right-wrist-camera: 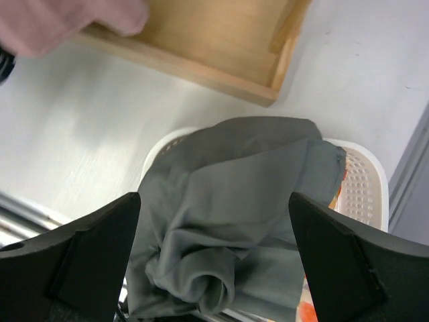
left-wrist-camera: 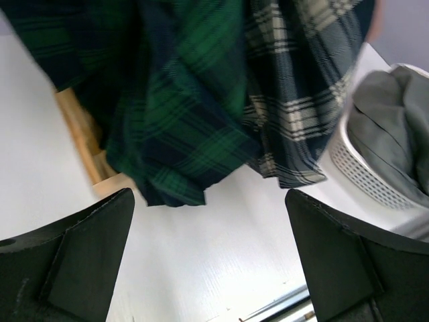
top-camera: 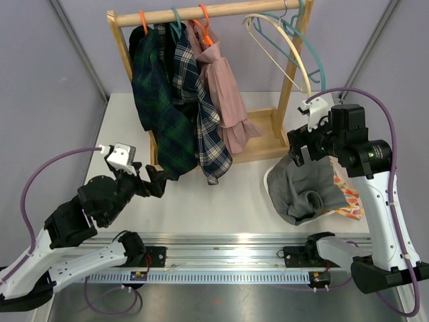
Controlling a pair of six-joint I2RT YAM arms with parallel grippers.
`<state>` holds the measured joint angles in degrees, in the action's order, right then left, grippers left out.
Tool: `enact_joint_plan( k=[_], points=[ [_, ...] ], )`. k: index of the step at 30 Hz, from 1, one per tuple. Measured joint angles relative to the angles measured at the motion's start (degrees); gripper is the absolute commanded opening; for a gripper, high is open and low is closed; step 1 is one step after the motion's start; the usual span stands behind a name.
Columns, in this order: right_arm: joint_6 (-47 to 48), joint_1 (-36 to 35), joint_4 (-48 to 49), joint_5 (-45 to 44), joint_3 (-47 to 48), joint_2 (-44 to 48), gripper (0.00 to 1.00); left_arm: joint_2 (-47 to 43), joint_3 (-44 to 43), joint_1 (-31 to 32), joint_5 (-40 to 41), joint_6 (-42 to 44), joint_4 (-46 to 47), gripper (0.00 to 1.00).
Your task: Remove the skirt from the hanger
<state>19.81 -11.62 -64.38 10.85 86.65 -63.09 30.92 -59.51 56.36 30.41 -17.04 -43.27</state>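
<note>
Two arms: one at each near corner of the table [top-camera: 221, 201], both with jaws spread wide and nothing between them.
Left gripper [top-camera: 158, 182]: open and empty. It hovers well above the table, just beside the hem of the green plaid garment [top-camera: 157, 100], with white tabletop showing between its fingers.
Rack [top-camera: 228, 10]: wooden, at the back of the table. From the left hang the green plaid, a navy-and-white plaid garment [top-camera: 204, 127] and a pink garment [top-camera: 224, 94].
Empty hangers [top-camera: 301, 65]: a cream one and a teal one at the rail's right end (both bare).
Right gripper [top-camera: 303, 149]: released and holding nothing, poised above the basket [top-camera: 269, 178].
Grey skirt [top-camera: 301, 191]: off the hanger and crumpled in the white basket, with a fold spilling over the rim on the side nearest the arms.
Basket: on the table just right of the rack's base, below the right gripper.
Orange patterned cloth [top-camera: 348, 198]: peeks out beneath the skirt at the basket's right edge.
</note>
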Motion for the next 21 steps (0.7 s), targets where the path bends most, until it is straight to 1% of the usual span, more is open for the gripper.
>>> enact_joint_plan(
  k=[4,8,14,21],
  points=[
    [-8.85,0.0,5.01,-6.99,0.22,-0.98,0.99,-1.33,-0.94,0.0,6.25,-2.86,-2.99,0.99],
    [-13.31,0.0,9.4,-14.27,-1.84,-1.07,1.0,-2.84,-1.16,0.0,11.15,-5.18,-5.09,0.99],
    [-14.99,0.0,14.86,-21.4,-9.35,2.4,0.99,-3.58,-1.09,0.0,15.17,-7.23,-7.13,0.99],
    [-15.02,0.0,18.34,-23.91,-14.12,4.96,0.99,-4.83,0.35,0.0,16.46,-9.2,-8.2,0.99]
  ],
)
